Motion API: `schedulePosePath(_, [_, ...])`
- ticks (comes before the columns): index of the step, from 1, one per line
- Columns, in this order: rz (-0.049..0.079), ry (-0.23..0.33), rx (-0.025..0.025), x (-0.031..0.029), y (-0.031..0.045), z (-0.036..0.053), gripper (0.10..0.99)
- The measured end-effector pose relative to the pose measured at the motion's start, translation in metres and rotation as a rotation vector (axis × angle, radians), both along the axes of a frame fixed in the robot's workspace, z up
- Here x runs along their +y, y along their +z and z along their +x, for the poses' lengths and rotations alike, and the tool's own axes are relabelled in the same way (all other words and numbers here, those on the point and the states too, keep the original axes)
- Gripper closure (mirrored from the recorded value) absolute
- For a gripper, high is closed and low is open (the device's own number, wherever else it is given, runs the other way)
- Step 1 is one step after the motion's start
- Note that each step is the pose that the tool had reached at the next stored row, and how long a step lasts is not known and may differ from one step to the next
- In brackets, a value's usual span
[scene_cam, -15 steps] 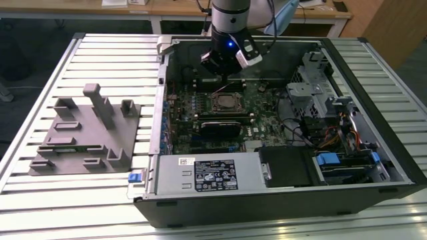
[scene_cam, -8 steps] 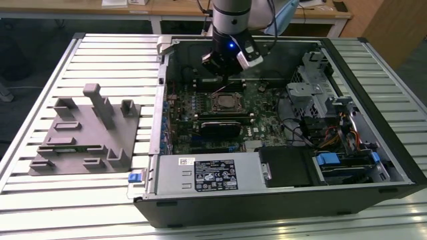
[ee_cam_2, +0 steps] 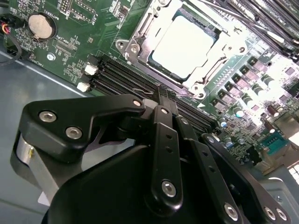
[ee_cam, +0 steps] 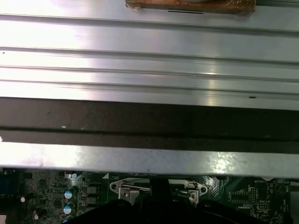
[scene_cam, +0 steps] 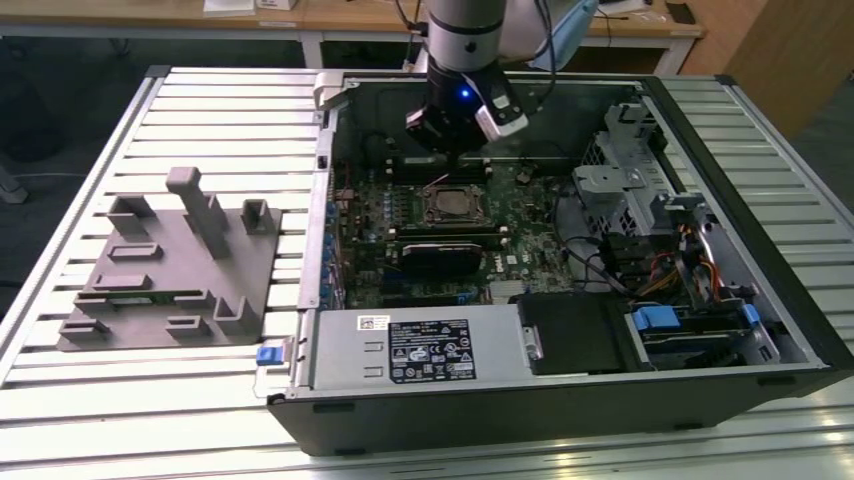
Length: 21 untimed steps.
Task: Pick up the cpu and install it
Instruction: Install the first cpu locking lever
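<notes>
The cpu, a silvery-white square, lies flat inside the metal-rimmed socket frame on the green motherboard; in the exterior view the cpu sits mid-board in the open computer case. My gripper hovers beside the socket over the black memory slots, its black fingers drawn together with nothing between them. In the exterior view the gripper hangs just beyond the socket's far side, a blue light glowing on the wrist. The first wrist view catches the socket frame's edge.
A grey plastic fixture lies on the slatted table at the exterior view's left. A long grey box with a white label and a drive cage crowd the case. A coin battery sits on the board. The case wall rises close by.
</notes>
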State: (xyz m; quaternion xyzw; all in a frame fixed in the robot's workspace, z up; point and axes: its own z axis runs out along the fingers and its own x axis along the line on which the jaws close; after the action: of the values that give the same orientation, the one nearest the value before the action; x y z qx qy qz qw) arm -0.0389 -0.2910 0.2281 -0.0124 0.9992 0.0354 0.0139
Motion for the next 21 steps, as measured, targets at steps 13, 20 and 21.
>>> schedulePosePath(13, [0.0, 0.0, 0.0037, 0.0, -0.0094, 0.0074, 0.98])
schedulePosePath(20, [0.0, -0.001, 0.0108, 0.0, -0.014, 0.011, 0.98])
schedulePosePath(21, [0.0, -0.001, 0.0117, 0.0, -0.0148, 0.0115, 0.98])
